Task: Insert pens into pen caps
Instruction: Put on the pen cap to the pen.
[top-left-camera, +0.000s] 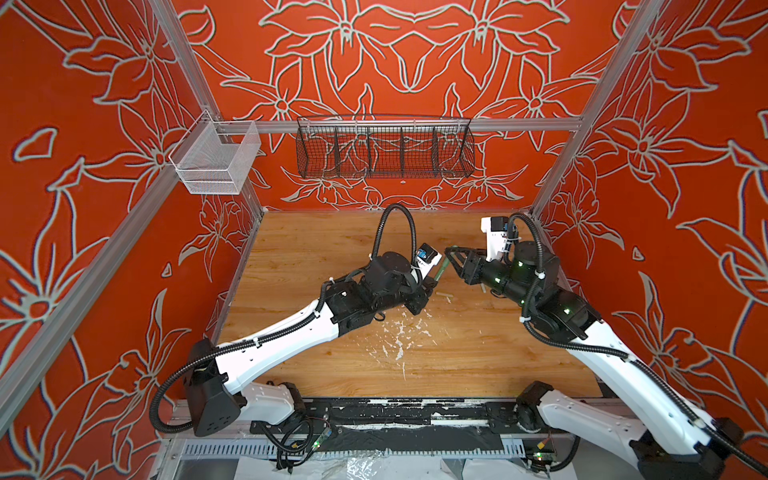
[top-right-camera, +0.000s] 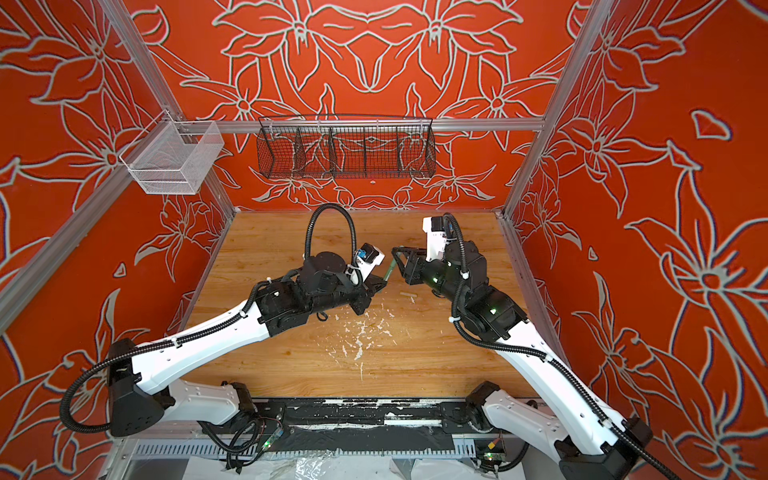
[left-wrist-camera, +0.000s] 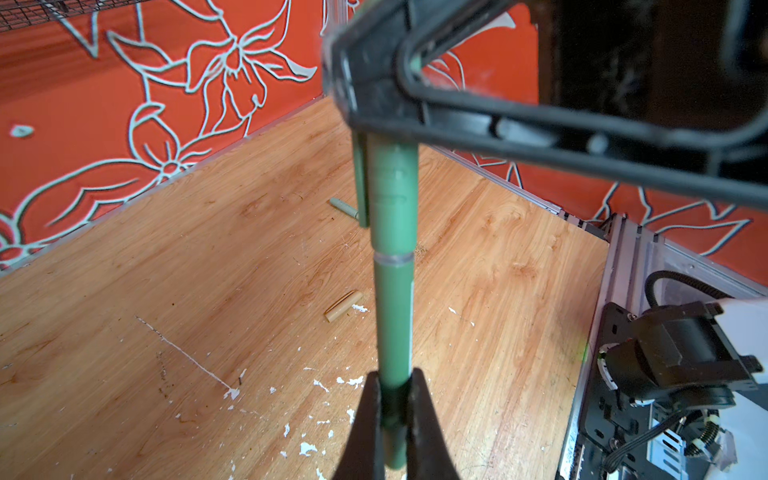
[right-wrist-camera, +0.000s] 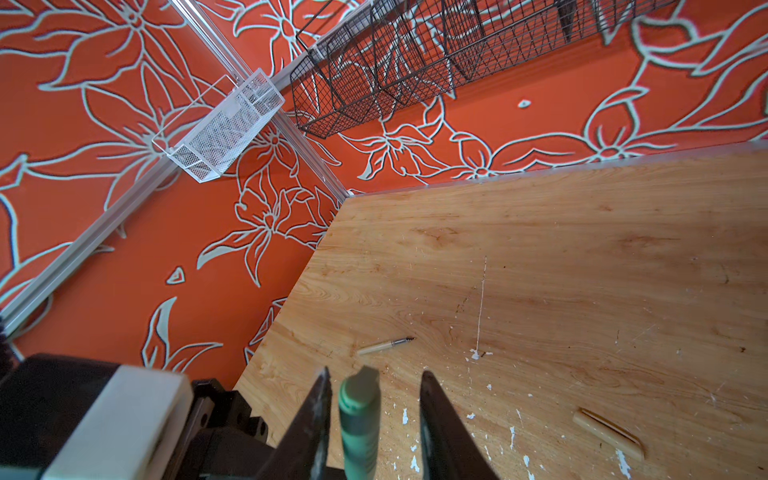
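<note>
Looks like we're at the mating step on the dark green pair. The left gripper is pinched tight on the lower barrel of the slim dark green plastic pen, holding it out toward the other arm. The short matching green plastic cap, clip and all, sits on the pen's far end. Only a thin clear ring shows at the seam, so it's on but maybe not clicked home.

The right gripper has its jaws apart, straddling the cap. One jaw is right beside it and there's a clear gap on the other side, so I'd say it isn't clamped.

Next move, my guess: squeeze the cap and push straight along the pen. Any tilt would probably jam it.

Hard-to-see stuff:
- The pen's tip is inside the cap, so how deep it sits is anyone's guess.
- A stubby tan cap lies on the scuffed wooden table, below and just beyond the left gripper.
- A pale pen with a dark nib lies beyond the right gripper, and I can't tell if it's tan or mint.
- A pale mint stick is half hidden behind the cap's clip.
- I can't find a third cap.
</note>
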